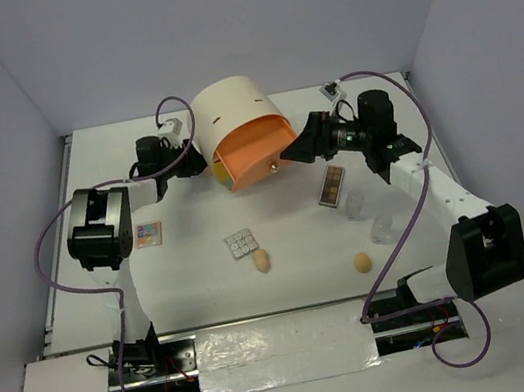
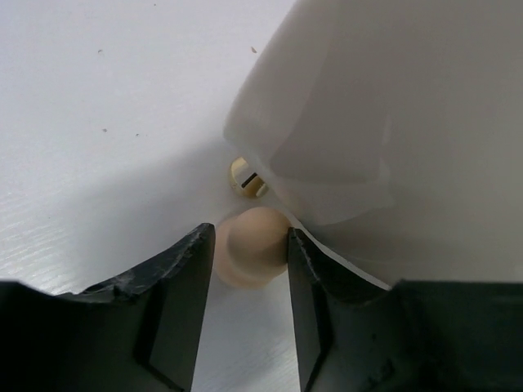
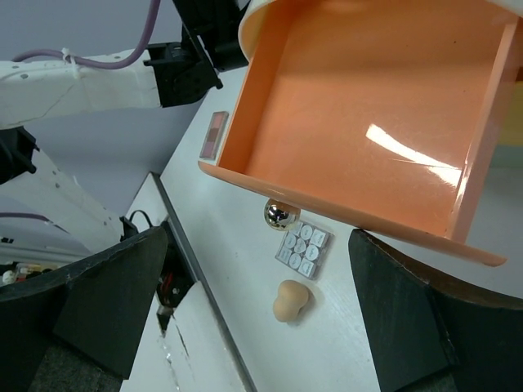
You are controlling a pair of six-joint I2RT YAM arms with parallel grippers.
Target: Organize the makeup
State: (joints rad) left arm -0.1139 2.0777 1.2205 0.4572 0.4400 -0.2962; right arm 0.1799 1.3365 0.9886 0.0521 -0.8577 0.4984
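Note:
My left gripper [image 1: 197, 164] is at the left side of the cream unit [image 1: 233, 115]. In the left wrist view its fingers [image 2: 184, 278] close on a peach sponge [image 2: 252, 245] at their tips, low over the table against the unit's wall [image 2: 392, 106]. My right gripper [image 1: 297, 152] is open and empty in front of the open orange drawer [image 1: 254, 152]; the chrome knob [image 3: 280, 214] lies between its fingers [image 3: 106, 302]. On the table lie a square grey-white palette [image 1: 241, 243], two more sponges [image 1: 262, 260] [image 1: 361, 262], a long brown palette [image 1: 331, 185], a pinkish card [image 1: 149, 234] and two clear bottles [image 1: 355, 203] [image 1: 381, 228].
The orange drawer [image 3: 368, 106] is pulled out and empty inside. A small yellow round part [image 2: 248, 177] sticks out under the unit's edge. The right wrist view also shows the grey-white palette [image 3: 301, 247] and a sponge [image 3: 291, 300] below the drawer. Grey walls enclose the table.

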